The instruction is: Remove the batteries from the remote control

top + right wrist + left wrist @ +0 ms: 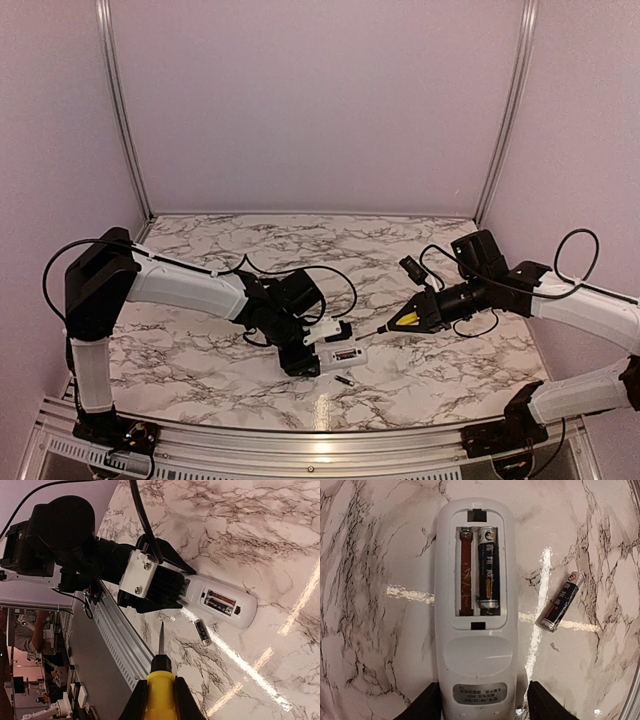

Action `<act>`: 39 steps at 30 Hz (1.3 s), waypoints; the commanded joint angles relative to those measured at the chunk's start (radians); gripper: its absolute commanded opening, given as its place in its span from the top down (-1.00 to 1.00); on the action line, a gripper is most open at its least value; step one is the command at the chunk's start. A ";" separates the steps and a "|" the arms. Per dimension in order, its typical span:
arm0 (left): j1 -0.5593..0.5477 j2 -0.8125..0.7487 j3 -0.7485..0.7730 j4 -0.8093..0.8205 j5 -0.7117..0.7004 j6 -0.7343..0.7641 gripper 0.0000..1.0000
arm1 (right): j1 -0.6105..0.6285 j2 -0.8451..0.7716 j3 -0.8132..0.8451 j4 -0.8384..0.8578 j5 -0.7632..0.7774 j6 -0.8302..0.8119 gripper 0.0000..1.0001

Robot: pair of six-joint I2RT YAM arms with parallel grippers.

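Note:
The white remote control (pixel 475 630) lies face down on the marble table, its compartment open upward. One battery (pixel 488 570) sits in the right slot; the left slot is empty and shows its brown floor. The other battery (pixel 561 601) lies loose on the table to the remote's right, and shows in the top view (pixel 346 380) too. My left gripper (pixel 482 700) is part open around the remote's near end (pixel 347 355). My right gripper (pixel 160 695) is shut on a yellow-handled screwdriver (pixel 161 677), whose tip points toward the remote (pixel 220 601) from a short distance away.
An aluminium rail (pixel 300 440) runs along the table's near edge, close to the loose battery (pixel 201 631). Black cables (pixel 330 275) loop over the table behind the left gripper. Pale walls enclose the back and both sides.

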 commanded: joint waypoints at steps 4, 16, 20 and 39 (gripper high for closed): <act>-0.049 -0.010 -0.065 -0.082 0.024 -0.065 -0.16 | -0.001 0.001 -0.009 0.020 0.001 0.006 1.00; -0.053 0.018 -0.065 0.000 -0.115 -0.122 -0.17 | -0.001 -0.013 -0.014 0.006 0.016 0.010 1.00; -0.054 0.020 -0.067 0.014 -0.117 -0.130 -0.17 | -0.002 -0.021 -0.020 0.008 0.018 0.014 1.00; -0.110 -0.077 -0.164 0.138 -0.324 -0.044 0.42 | -0.002 -0.046 0.049 -0.149 0.127 -0.031 1.00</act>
